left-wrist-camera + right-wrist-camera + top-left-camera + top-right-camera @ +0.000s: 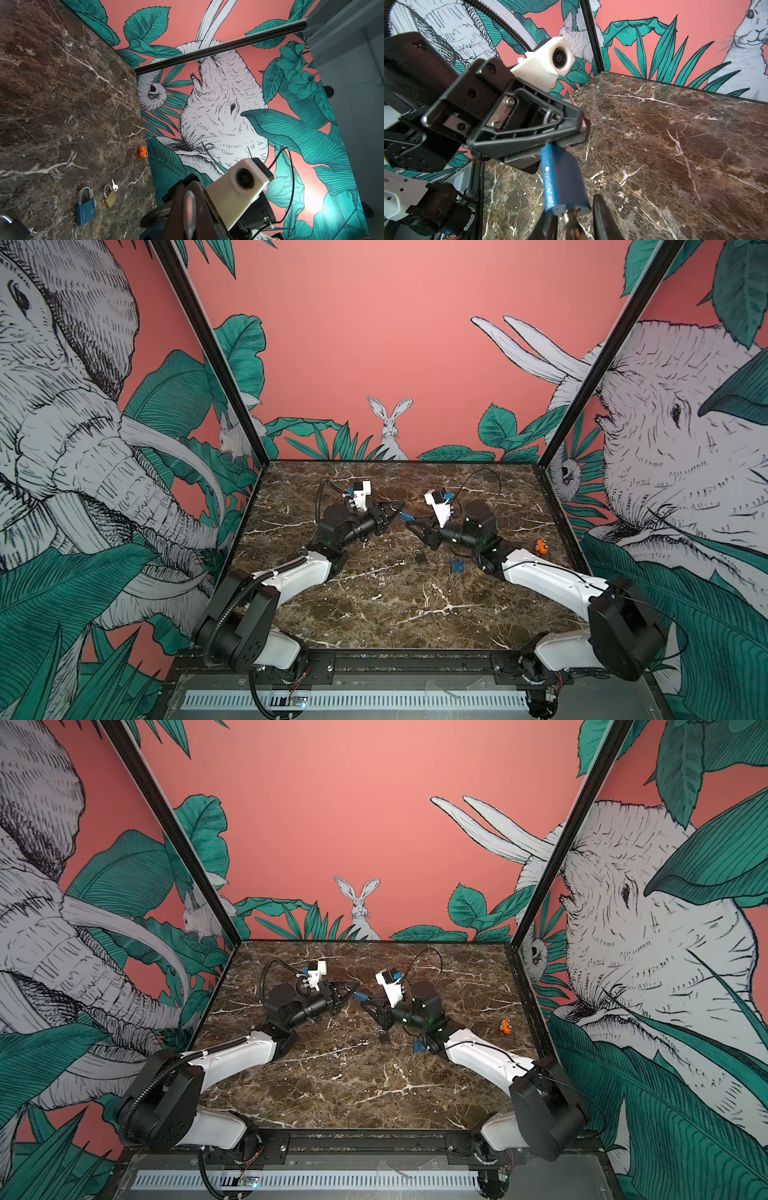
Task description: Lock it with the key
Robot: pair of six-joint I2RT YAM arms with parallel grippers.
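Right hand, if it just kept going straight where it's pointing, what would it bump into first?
The key, stuck in the blue padlock and sitting between the right hand's fingers; right behind it, the padlock itself, held by the left hand.

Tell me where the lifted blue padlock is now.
In both top views the blue padlock hangs above the middle of the table, its shackle clamped in the left gripper, its key toward the right gripper.
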